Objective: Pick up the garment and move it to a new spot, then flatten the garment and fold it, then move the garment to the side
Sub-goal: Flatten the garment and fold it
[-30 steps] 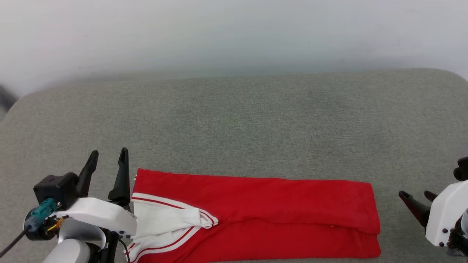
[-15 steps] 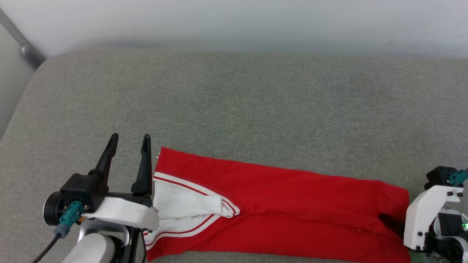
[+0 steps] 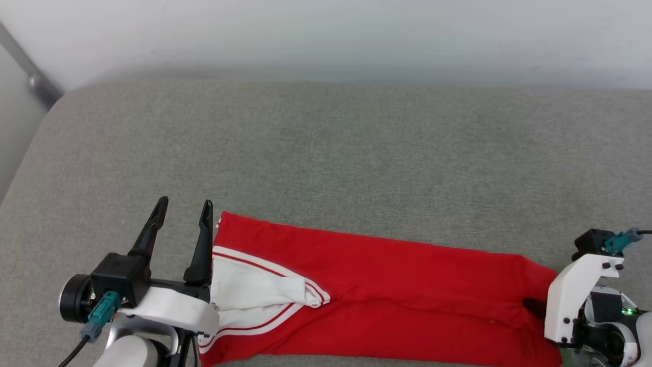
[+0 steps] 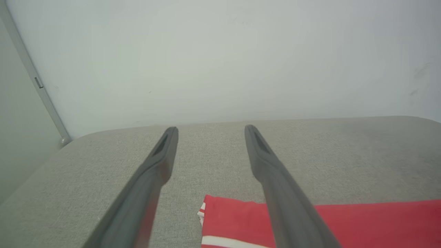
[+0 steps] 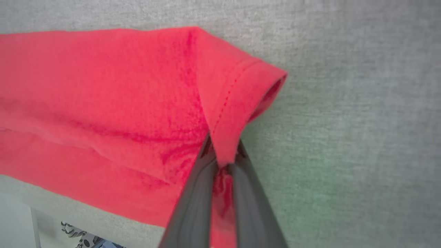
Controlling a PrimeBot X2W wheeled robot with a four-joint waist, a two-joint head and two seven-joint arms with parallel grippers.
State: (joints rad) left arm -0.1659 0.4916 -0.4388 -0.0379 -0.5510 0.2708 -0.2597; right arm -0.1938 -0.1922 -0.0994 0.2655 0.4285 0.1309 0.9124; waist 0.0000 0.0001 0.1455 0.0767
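Garment (image 3: pixel 387 285) down flat along the near edge of the grey padded surface (image 3: pixel 326 153), drawn out into one long red band from your left to your right. Its white panel (image 3: pixel 249 290) with the striped trim sits at the left end. Your left gripper (image 3: pixel 185 202) is just beside that end, fingers spread wide and holding nothing; from the head view you cannot tell whether the inner finger touches the cloth. At the other end, your right gripper (image 5: pixel 223 151) has its fingers pressed together on the middle of the hemmed edge, a tuck of red fabric pinched between the tips. In the head view the white wrist housing (image 3: pixel 565 300) stands in front of that pinch. A pale wall (image 3: pixel 326 35) is behind the surface, and a grey rail (image 3: pixel 30 76) slants down it at the far left corner.
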